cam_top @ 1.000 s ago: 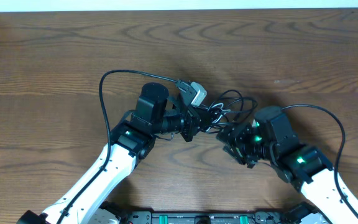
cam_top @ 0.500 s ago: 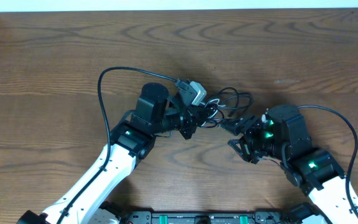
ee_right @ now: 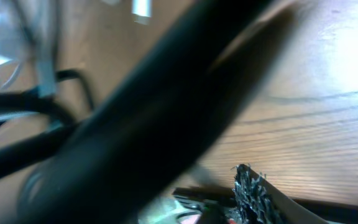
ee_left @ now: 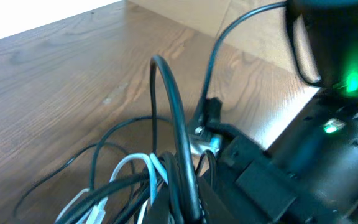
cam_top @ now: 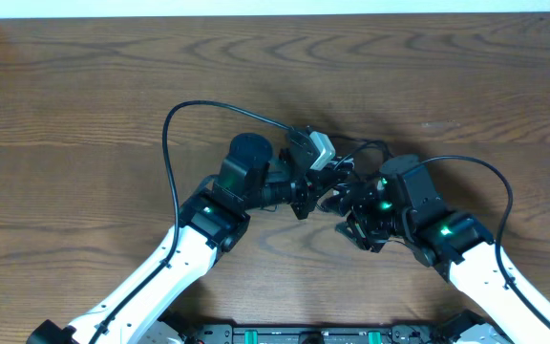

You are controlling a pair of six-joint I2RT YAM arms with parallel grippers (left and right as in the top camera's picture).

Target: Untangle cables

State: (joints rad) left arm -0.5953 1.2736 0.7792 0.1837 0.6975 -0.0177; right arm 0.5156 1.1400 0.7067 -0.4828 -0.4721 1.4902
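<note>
A dark wooden table (cam_top: 84,115) seen from above, with two white and black robot arms reaching in from the bottom edge and meeting near the middle.

On the left, the left arm (cam_top: 194,244) rises from the lower left corner and bends rightward. The left gripper (cam_top: 307,196) points right, just right of centre. Its fingers are closed, and the cables (cam_top: 363,153) bunch together at its tip. Its wrist camera shows thin black strands and one white cable (ee_left: 124,167) gathering into that grip, with one black loop arching up above the tabletop.

At the centre, the cables form a small tangle of loops, just above and between the two grippers. Part of the tangle is hidden under the gripper bodies.

On the right, the right gripper (cam_top: 344,208) points left, very close to the left gripper and the tangle. Its fingers are dark against dark cable, and its wrist camera is blurred by something black close to the lens, but they are about half open and closing. The right arm (cam_top: 471,253) runs down to the lower right corner, with green lights lit on its casing.
</note>
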